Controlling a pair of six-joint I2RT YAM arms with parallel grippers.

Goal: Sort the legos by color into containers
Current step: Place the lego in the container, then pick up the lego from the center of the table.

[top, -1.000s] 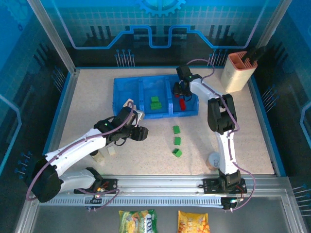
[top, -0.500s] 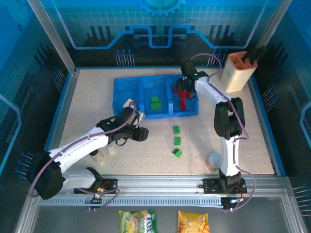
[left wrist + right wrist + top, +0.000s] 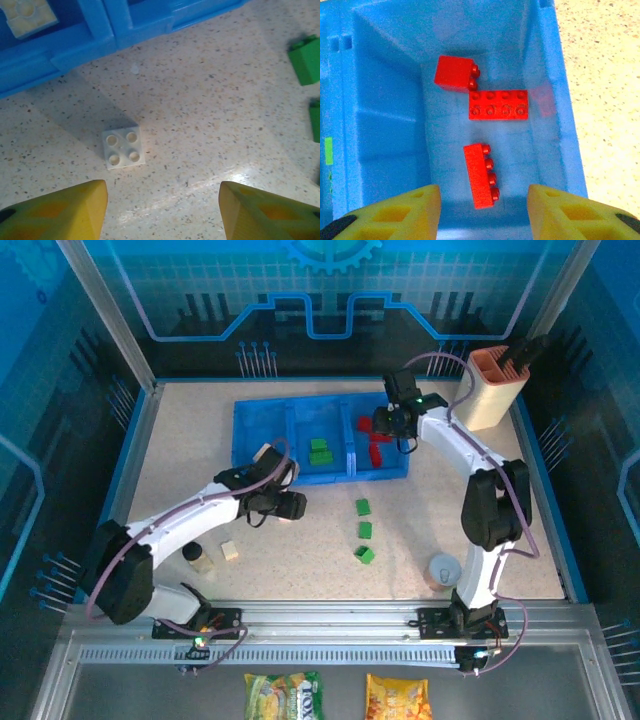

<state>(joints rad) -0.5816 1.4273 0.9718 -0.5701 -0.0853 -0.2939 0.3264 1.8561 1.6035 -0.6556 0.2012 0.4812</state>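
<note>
Since a second ago the right gripper [image 3: 484, 194] has shifted right over the translucent blue tray's [image 3: 555, 100] right compartment [image 3: 390, 130], fingers apart and empty above three glossy red bricks [image 3: 497, 105]. The left gripper [image 3: 162, 190], spread empty, hangs near a square cream four-stud brick [image 3: 123, 147] on the speckled tabletop [image 3: 210, 110].

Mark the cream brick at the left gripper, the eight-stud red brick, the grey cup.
cream brick [image 3: 123, 147], left wrist view, studded top, centre.
red brick [image 3: 498, 105], right wrist view, studded face, centre.
grey cup [image 3: 441, 568], top view, open mouth.

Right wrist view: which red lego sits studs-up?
The eight-stud red brick in the middle; the small red brick beyond it and the long red brick nearer the camera lie studs sideways.
</note>
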